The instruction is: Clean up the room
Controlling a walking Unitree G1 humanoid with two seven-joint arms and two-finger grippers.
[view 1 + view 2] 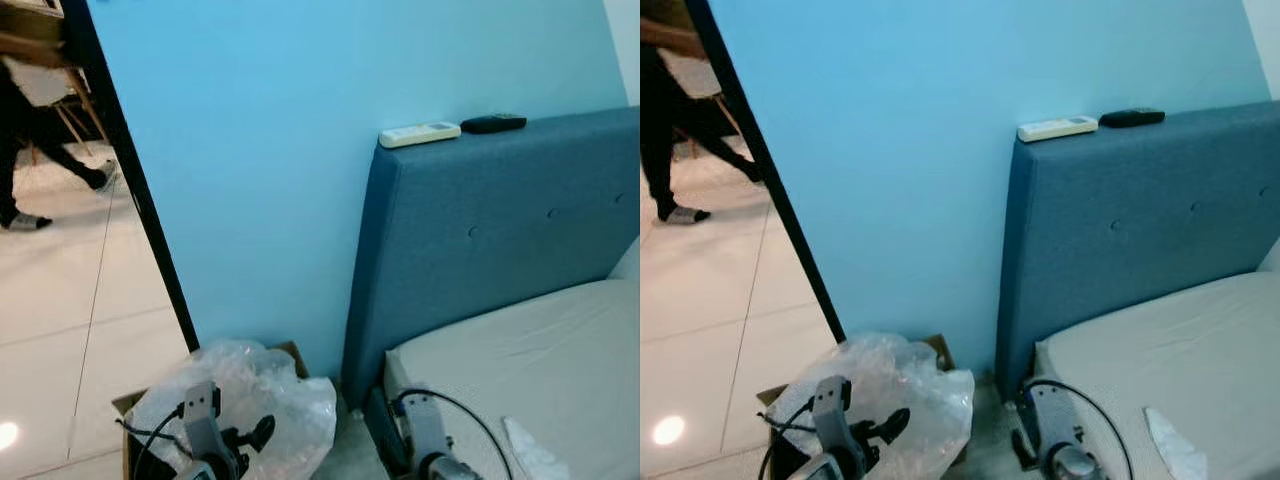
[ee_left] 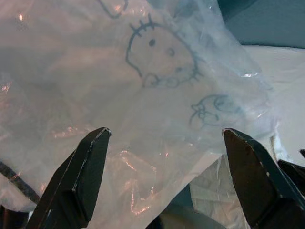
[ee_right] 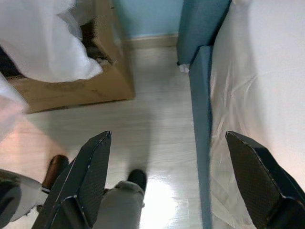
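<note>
Plastic bag (image 1: 250, 395) sat in the cardboard box (image 3: 102, 76) beside the bed (image 1: 540, 350), under the released left gripper (image 2: 162, 181), whose fingers risked tearing the thin film; right gripper (image 3: 167, 186) hung unclenched.

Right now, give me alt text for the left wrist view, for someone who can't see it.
The left gripper hangs open just above a crumpled clear plastic bag printed with dark line-drawn cartoon faces. Its two black fingers stand wide apart, touching nothing. A strip of blue bed frame shows beyond the bag.
</note>
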